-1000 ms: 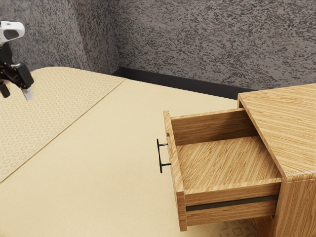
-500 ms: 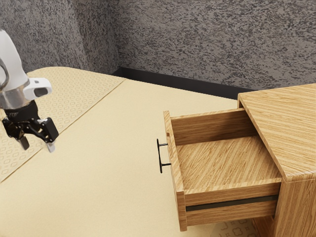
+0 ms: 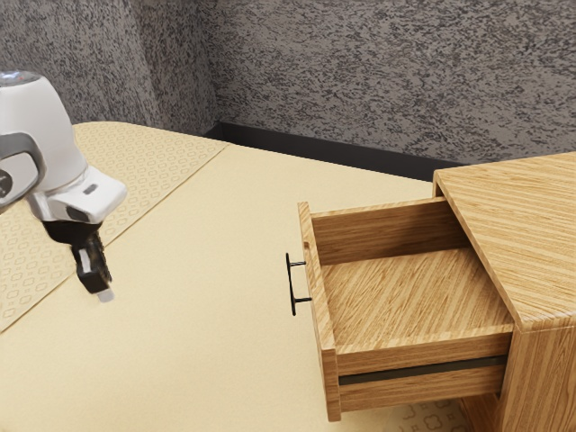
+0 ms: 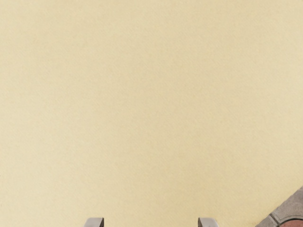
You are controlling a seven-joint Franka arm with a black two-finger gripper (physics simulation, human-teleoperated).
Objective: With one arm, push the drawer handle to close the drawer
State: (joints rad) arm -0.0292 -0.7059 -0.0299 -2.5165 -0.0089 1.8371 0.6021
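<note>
Gripper point(image 3: 105, 295), black and two-fingered, well apart from thin black bar handle point(image 3: 291, 284) on open wooden drawer point(image 3: 423, 355).
From where I stand, handle lies toward the exterior view's right of the gripper, on the outer face of the drawer front; drawer sticks well out of boxy light-brown wooden cabinet point(image 3: 522, 225). Bar's long axis runs along that front, crosswise to the push. Fingers wide apart, nothing between them, above pale yellow flat surface point(image 4: 151, 94). White jointed arm point(image 3: 63, 144) is on the handle side, so likely well placed. Step, my guess: approach. Next move should cross toward the exterior view's right, meet the bar squarely, shove toward cabinet; off-centre contact could slip.
</note>
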